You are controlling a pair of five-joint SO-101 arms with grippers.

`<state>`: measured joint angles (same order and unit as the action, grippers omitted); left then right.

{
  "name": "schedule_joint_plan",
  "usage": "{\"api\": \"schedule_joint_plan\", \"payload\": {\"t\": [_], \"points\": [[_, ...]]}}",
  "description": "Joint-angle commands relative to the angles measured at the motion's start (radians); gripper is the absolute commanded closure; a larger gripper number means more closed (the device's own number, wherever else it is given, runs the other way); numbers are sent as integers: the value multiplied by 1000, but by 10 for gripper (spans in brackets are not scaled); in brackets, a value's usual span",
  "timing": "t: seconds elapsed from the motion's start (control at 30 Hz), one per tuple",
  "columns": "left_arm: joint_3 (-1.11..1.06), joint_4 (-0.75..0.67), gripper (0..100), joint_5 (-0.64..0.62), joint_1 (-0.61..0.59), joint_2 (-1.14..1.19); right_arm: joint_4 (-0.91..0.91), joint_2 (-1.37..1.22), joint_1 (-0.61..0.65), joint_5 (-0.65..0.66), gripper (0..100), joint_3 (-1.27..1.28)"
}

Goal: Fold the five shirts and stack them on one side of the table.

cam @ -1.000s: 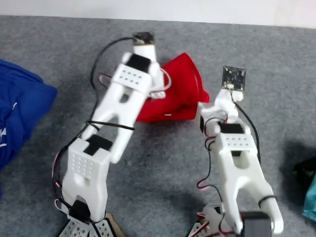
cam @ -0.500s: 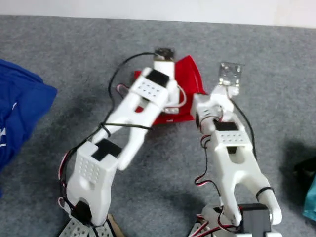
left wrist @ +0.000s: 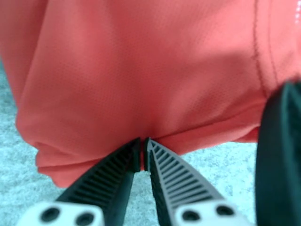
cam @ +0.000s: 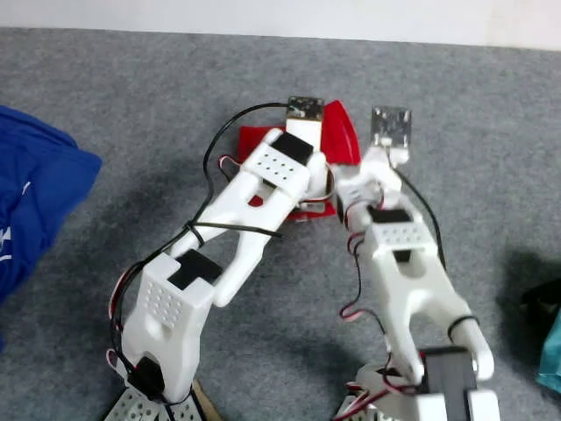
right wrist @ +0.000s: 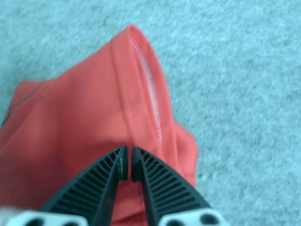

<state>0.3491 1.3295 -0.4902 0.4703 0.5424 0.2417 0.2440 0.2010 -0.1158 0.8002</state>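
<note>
A red shirt lies bunched on the grey table, mostly covered by both arms. In the left wrist view my left gripper is shut, its fingertips pinching the lower hem of the red shirt, where the cloth puckers. In the right wrist view my right gripper is shut on a fold of the red shirt, beside a stitched hem. Both wrists sit close together over the shirt in the high view. A blue shirt lies crumpled at the table's left edge.
The table is covered with grey carpet. A teal cloth and a dark item show at the right edge. A black part, probably the other arm's, stands close beside my left gripper.
The left arm swung right and the right arm moved left, so the two wrists came together. The red shirt was drawn in narrower and is now mostly under the arms.
</note>
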Motion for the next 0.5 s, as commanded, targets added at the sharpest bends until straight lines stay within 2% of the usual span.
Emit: {"api": "schedule_joint_plan", "payload": {"t": [0.0,0.17,0.37,0.47], "points": [[13,34,950,2,30,-77,120,-124,-28,-6,938,-242],[4,98,949,6,12,-216,166,-268,-45,-44,903,-401],[-15,110,948,8,-21,-278,168,-332,-45,-44,760,-453],[-36,106,948,8,-13,-282,170,-337,-39,-11,741,-458]]}}
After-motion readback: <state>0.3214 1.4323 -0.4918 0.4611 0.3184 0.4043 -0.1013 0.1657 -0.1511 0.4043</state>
